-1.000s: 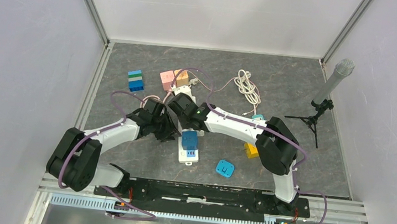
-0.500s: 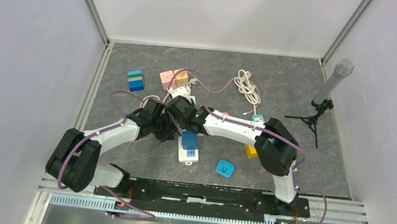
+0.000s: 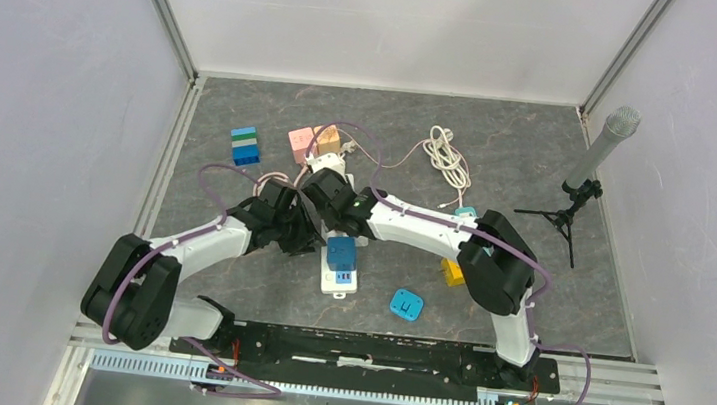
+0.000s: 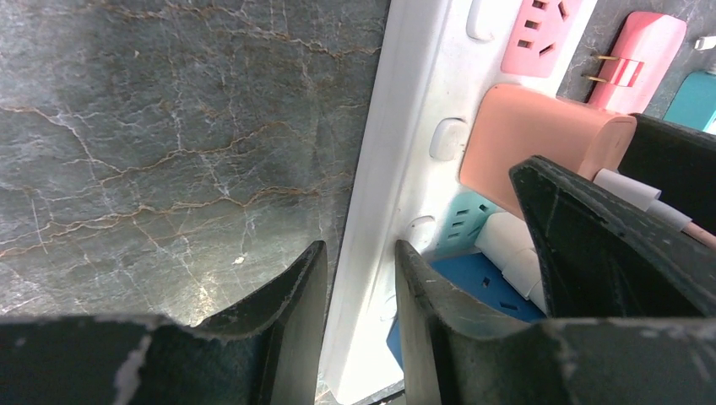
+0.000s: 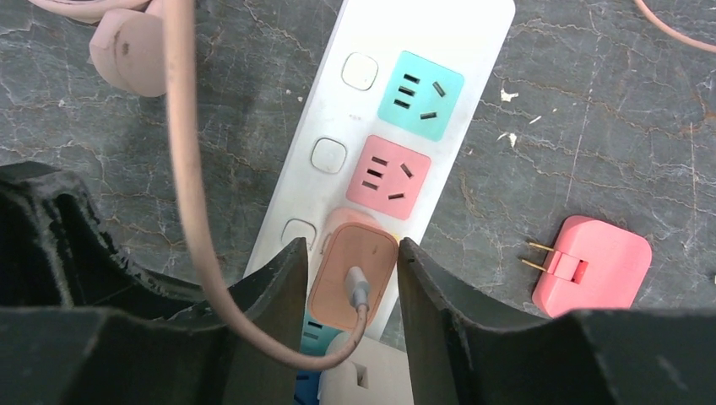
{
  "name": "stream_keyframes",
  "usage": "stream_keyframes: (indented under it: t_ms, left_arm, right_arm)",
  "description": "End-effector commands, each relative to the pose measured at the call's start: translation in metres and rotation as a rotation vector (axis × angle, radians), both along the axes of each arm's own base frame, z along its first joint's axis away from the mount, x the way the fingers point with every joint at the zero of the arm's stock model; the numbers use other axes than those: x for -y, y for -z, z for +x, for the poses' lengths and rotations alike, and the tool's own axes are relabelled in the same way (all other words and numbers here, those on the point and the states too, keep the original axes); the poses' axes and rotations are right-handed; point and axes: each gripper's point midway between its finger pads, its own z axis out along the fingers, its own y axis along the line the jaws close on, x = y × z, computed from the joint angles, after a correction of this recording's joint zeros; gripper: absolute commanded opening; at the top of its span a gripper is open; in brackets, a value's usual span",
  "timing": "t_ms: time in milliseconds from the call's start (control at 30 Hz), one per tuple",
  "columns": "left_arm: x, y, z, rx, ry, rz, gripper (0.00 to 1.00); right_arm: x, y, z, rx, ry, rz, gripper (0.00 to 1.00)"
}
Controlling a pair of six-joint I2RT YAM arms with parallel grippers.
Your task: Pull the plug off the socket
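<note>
A white power strip point(image 3: 338, 281) with coloured sockets lies mid-table; it also shows in the right wrist view point(image 5: 447, 34) and the left wrist view point(image 4: 414, 84). A peach plug point(image 5: 346, 283) with a pink cable point(image 5: 181, 126) sits in it, also seen in the left wrist view point(image 4: 540, 143). My right gripper point(image 5: 350, 245) is closing on this plug, one finger on each side. My left gripper point(image 4: 359, 249) is closing on the strip's long edge beside the plug. In the top view both grippers point(image 3: 303, 229) point(image 3: 329, 207) meet over the strip.
A blue plug point(image 3: 342, 253) sits in the strip near its front end. A loose pink plug point(image 5: 595, 266) lies right of the strip. Loose blue point(image 3: 408, 304) and yellow point(image 3: 453, 271) plugs, coloured blocks point(image 3: 245, 145), a white cable coil point(image 3: 448, 157) and a microphone tripod point(image 3: 596, 152) surround it.
My right wrist has shifted slightly left and toward the back over the strip. The left arm has stayed almost still.
</note>
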Motion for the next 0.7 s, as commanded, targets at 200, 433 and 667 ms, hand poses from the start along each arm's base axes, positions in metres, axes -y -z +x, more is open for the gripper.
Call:
stream_keyframes:
  t_ms: [200,433,667]
  left_arm:
    - [-0.021,0.021,-0.01,-0.032,-0.018,0.104,0.4]
    - [-0.026,0.03,-0.015,-0.067,-0.027,0.133,0.37]
    - [-0.03,0.038,-0.019,-0.097,-0.033,0.159,0.36]
  right_arm:
    - [-0.001,0.002,0.004,0.002,0.027,0.027,0.09]
    - [-0.02,-0.049,0.017,0.065,0.046,0.129,0.0]
    - [-0.034,-0.078,0.018,0.037,0.055,0.21,0.0]
